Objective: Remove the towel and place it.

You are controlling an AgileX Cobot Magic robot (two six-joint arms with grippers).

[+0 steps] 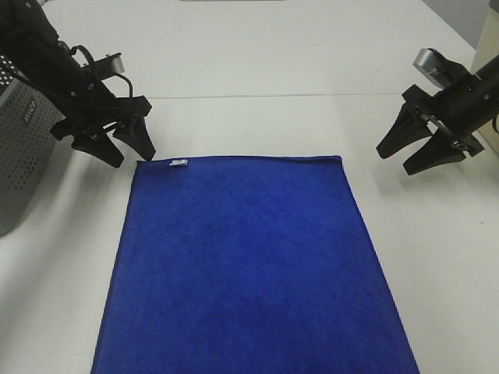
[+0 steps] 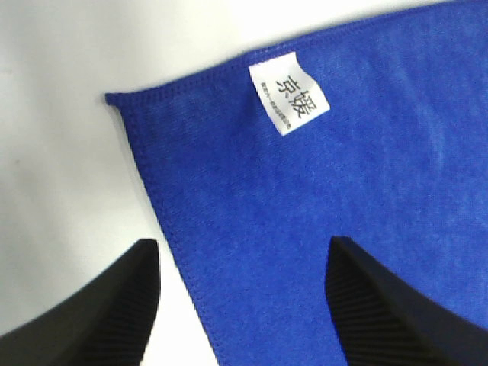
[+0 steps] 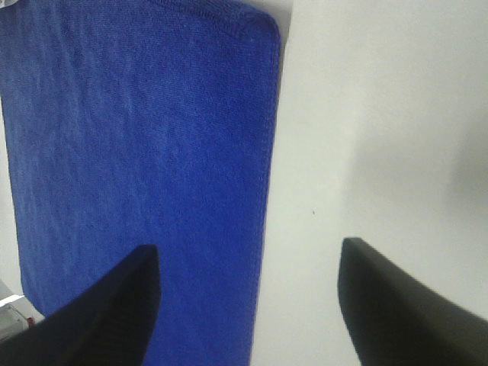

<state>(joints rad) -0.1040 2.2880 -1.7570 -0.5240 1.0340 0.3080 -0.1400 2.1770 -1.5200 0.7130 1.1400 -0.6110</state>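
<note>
The towel (image 1: 249,269), a large royal-blue cloth, lies spread flat on the white table, its white tag (image 1: 179,163) at the far left corner. My left gripper (image 1: 129,152) hovers open just beyond that corner, nothing between its fingers. In the left wrist view the towel (image 2: 328,198) corner and the printed tag (image 2: 290,95) lie below the open left gripper (image 2: 244,305). My right gripper (image 1: 417,156) stands open off the far right corner, apart from the cloth. The right wrist view shows the towel (image 3: 145,152) edge beside the open right gripper (image 3: 248,305).
A grey perforated basket (image 1: 19,152) stands at the left edge, behind the left arm. White table (image 1: 257,62) stretches beyond the towel, with a seam line running across it. A pale object shows at the far right edge.
</note>
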